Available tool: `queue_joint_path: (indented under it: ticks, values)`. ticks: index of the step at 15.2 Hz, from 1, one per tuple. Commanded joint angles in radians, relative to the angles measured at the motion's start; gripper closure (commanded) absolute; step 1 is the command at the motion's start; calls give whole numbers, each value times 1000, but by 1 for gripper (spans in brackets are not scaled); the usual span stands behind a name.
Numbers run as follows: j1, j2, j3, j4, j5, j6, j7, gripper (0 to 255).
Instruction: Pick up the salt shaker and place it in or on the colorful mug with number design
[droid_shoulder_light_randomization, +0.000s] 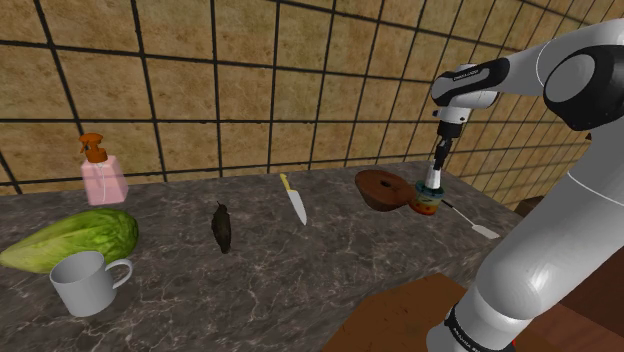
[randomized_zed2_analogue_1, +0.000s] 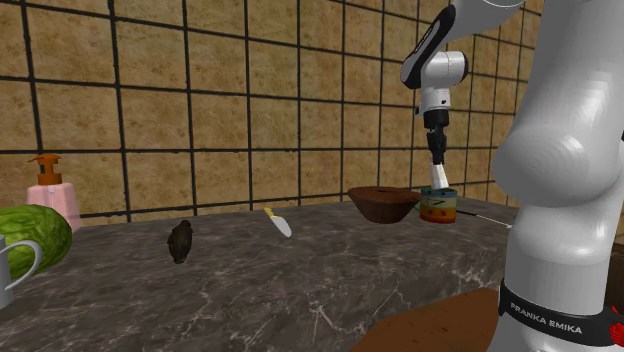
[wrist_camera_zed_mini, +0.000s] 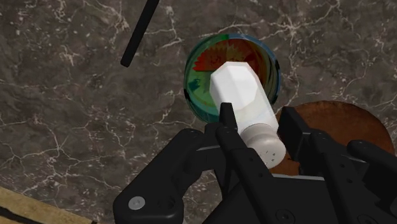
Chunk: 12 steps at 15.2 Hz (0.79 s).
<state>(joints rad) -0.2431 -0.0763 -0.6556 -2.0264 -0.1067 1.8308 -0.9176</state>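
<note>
My black gripper (droid_shoulder_light_randomization: 441, 158) is shut on a white salt shaker (droid_shoulder_light_randomization: 437, 176), clasping it near its holed cap, base pointing down. Directly below stands the colorful mug (droid_shoulder_light_randomization: 430, 204) on the dark marble counter. In the second exterior view the salt shaker (randomized_zed2_analogue_1: 436, 172) hangs upright from the gripper (randomized_zed2_analogue_1: 435, 150), and its lower end reaches the rim of the mug (randomized_zed2_analogue_1: 438, 206). In the wrist view the salt shaker (wrist_camera_zed_mini: 245, 102) sits between the fingers (wrist_camera_zed_mini: 228, 124) of the gripper (wrist_camera_zed_mini: 257, 130) and covers much of the mug's (wrist_camera_zed_mini: 196, 95) mouth.
A brown bowl (droid_shoulder_light_randomization: 380, 188) sits right beside the mug. A white-ended utensil (droid_shoulder_light_randomization: 472, 221) lies by the counter's edge. Farther along the counter are a knife (droid_shoulder_light_randomization: 293, 198), a dark lump (droid_shoulder_light_randomization: 222, 226), a green lettuce (droid_shoulder_light_randomization: 70, 240), a white mug (droid_shoulder_light_randomization: 85, 282) and a pink soap bottle (droid_shoulder_light_randomization: 103, 175).
</note>
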Motion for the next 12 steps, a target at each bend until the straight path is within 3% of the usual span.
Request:
queue_joint_path:
  ticks: [1, 3, 4, 9, 12]
  values:
    - [0, 0, 0, 0, 0, 1, 0, 255]
    - [0, 0, 0, 0, 0, 1, 0, 255]
    - [0, 0, 0, 0, 0, 1, 0, 0]
    - [0, 0, 0, 0, 0, 1, 0, 0]
    - [4, 0, 5, 100, 4, -100, -2, 0]
